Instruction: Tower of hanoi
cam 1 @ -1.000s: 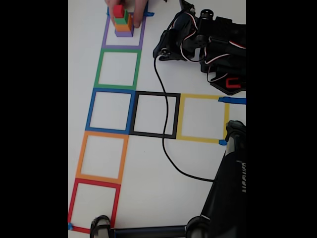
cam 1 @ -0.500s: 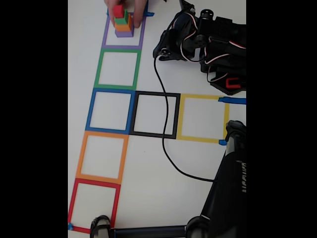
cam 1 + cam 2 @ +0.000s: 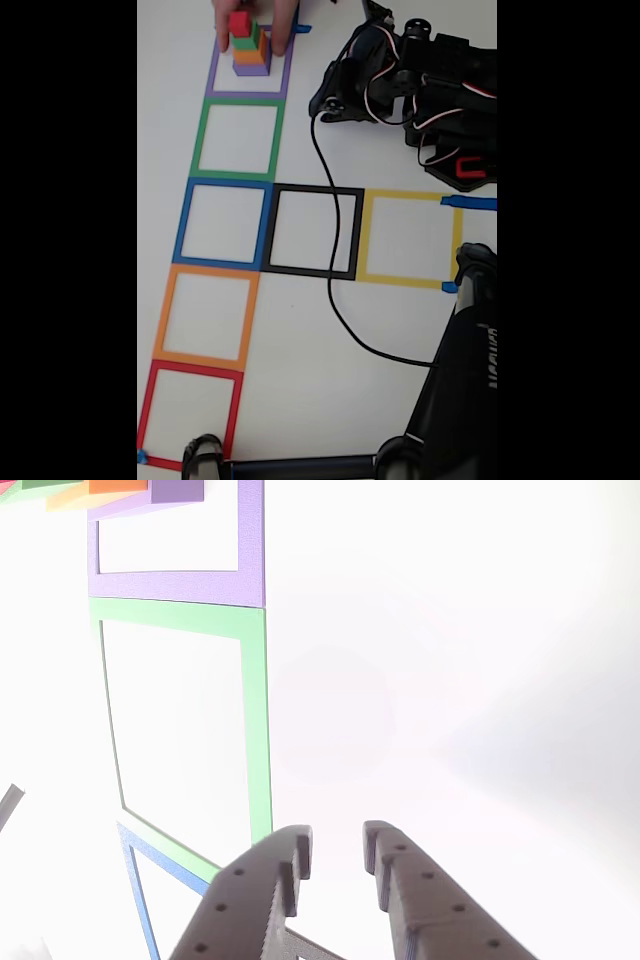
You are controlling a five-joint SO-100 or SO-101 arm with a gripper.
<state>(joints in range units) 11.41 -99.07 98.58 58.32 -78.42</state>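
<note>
The tower of hanoi point(image 3: 248, 45) stands stacked in the purple taped square point(image 3: 249, 92) at the top of the fixed view: purple cube point(image 3: 250, 68) at the bottom, then orange point(image 3: 248, 55), green point(image 3: 246, 41) and red point(image 3: 239, 22) on top. A person's fingers point(image 3: 281, 30) flank the stack on both sides. My arm is folded at the upper right, and my gripper point(image 3: 328, 103) sits well to the right of the stack. In the other view my gripper point(image 3: 337, 845) shows a narrow gap with nothing in it, and the stack's base point(image 3: 178, 490) peeks in at the top left corner.
Taped squares run down the left: green point(image 3: 238, 177), blue point(image 3: 220, 264), orange point(image 3: 204, 359), red point(image 3: 190, 365). Black point(image 3: 312, 272) and yellow point(image 3: 405, 281) squares lie to the right of the blue one. A black cable point(image 3: 330, 290) crosses the table. A dark stand point(image 3: 455, 390) fills the lower right.
The person's fingers have shifted slightly lower beside the stack. The cubes and my arm have not moved.
</note>
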